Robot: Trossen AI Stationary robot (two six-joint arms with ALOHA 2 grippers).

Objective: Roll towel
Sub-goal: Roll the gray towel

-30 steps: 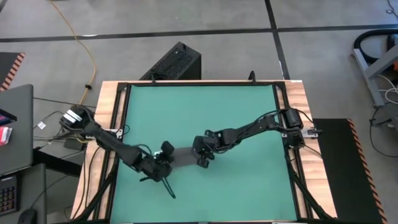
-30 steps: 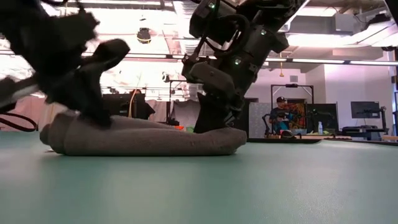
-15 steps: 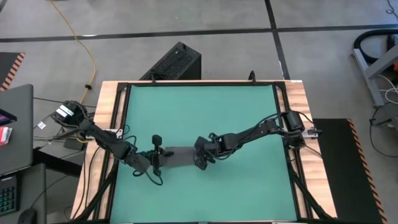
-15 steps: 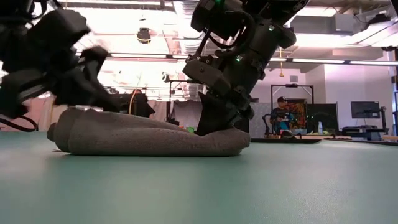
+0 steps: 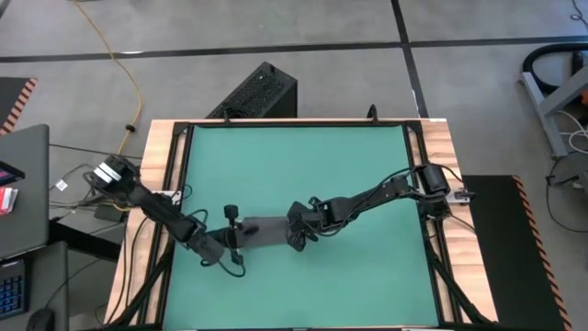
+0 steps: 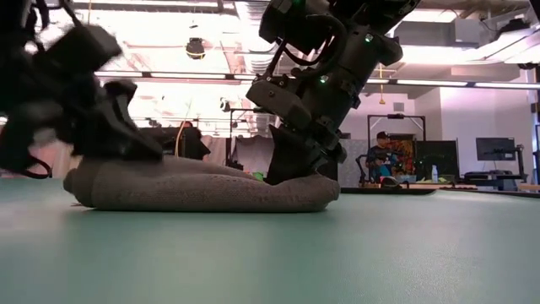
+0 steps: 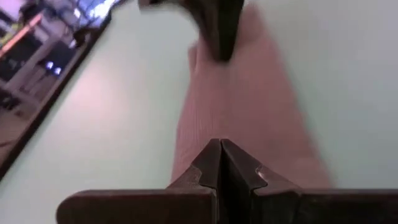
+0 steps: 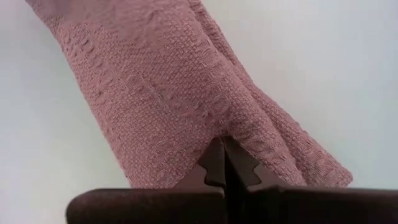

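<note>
The dark grey towel lies rolled into a short thick log on the green tabletop, a little near of the middle, resting on its underside. My left gripper is shut at the roll's left end. My right gripper is shut at its right end. The left wrist view looks along the roll to the right gripper at its far end. No white label shows. My left gripper lays its shut fingertips on the top of the roll's left end, slanting down from the table's left, along the roll. The roll lies flat on the table. My right gripper presses its shut fingertips down on the top of the roll's right end, steeply from above. The cloth is dented and creased there. That end stays on the table.
Bare green tabletop lies on all sides of the roll, framed by wooden edges. A black box stands on the floor beyond the far edge. In the room behind the table a person sits far off.
My left gripper has stayed nearly in place but turned about its own axis, ending at the roll's left end. My right gripper has rolled slightly and stayed on the right end. The roll has shifted a little to the right and looks plumper at its left end.
</note>
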